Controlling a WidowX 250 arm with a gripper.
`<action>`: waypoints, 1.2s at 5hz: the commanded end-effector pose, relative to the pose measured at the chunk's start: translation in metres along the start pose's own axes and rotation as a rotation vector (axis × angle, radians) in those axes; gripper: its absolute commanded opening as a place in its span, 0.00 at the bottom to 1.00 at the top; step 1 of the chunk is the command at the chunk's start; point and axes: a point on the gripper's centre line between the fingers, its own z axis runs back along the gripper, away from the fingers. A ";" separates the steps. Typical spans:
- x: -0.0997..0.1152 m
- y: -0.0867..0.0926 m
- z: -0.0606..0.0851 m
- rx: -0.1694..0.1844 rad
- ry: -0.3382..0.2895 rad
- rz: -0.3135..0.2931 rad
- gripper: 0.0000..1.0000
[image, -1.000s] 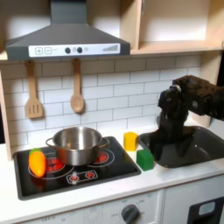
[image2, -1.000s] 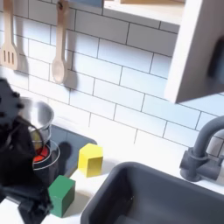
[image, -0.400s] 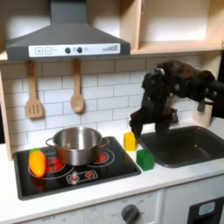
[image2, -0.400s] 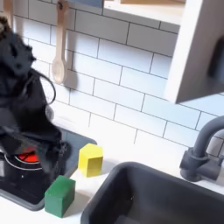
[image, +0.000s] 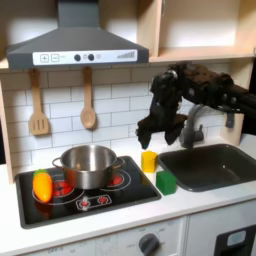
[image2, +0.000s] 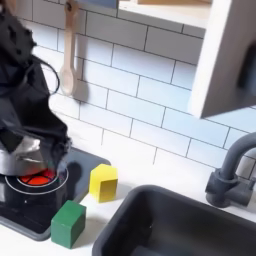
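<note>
Black arm links reach from the first exterior view's right, ending in the gripper (image: 146, 131), whose jaw spacing I cannot tell. Just below it the yellow block (image: 149, 161) stands on the counter beside the stove (image: 100, 199), with the green block (image: 166, 182) nearer the front edge.

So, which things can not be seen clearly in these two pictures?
- Claw: first exterior view, dark and blurred; open or shut unclear.
- Pot: second exterior view, mostly behind the arm.
- Faucet: second exterior view, cut by the right edge.
- Hood buttons: first exterior view, too small.
</note>
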 end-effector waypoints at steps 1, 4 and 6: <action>0.009 0.001 0.012 0.004 0.011 0.052 1.00; 0.010 0.003 0.011 0.006 0.009 0.058 1.00; 0.019 0.007 0.004 0.022 -0.026 0.055 1.00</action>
